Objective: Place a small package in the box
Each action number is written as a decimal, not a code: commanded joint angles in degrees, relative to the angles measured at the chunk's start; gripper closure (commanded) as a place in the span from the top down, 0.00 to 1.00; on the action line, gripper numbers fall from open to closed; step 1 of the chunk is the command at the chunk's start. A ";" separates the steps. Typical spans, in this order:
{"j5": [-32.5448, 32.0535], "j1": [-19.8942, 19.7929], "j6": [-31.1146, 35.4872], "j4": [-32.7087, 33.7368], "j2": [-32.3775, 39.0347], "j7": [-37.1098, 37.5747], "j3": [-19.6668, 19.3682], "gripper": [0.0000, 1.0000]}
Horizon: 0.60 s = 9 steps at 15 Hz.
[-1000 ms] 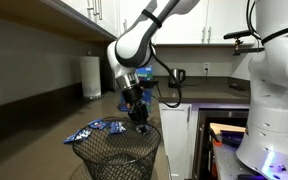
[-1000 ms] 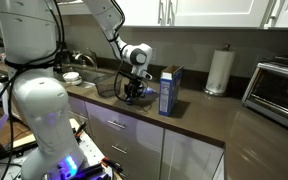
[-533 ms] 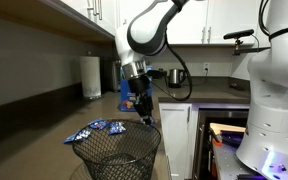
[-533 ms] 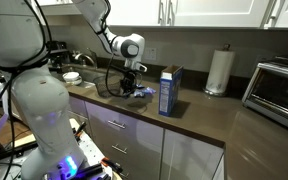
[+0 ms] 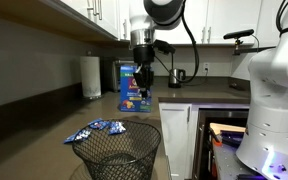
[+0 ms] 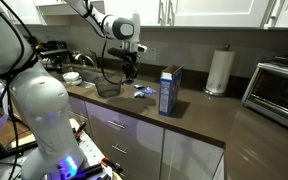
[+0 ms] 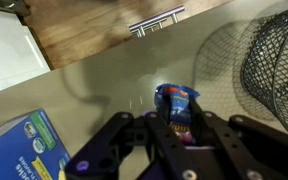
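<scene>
1. Gripper [image 5: 142, 88] sits higher than a second ago, risen from the counter beside the wire basket [image 5: 119, 155], and clamps the small package [image 7: 177, 102].
2. That small package hangs in front of the box [image 5: 130, 92], clear of the counter [image 5: 39, 148].
3. Left to right: several loose pouches [image 5: 96, 129], count unclear; one wire basket; one box.

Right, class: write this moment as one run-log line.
phase: carry | gripper: shut on small blue pouch | position: above counter | blue carton: upright, apart from gripper | pouch in carton: not yet
</scene>
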 commanded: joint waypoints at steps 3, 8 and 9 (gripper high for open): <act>-3.31 -2.96 -2.89 2.19 -5.92 3.64 0.10 0.09; -7.07 -5.17 -2.79 6.47 -6.82 7.47 0.66 0.08; -8.01 -5.62 -2.60 7.42 -6.61 8.45 0.77 0.08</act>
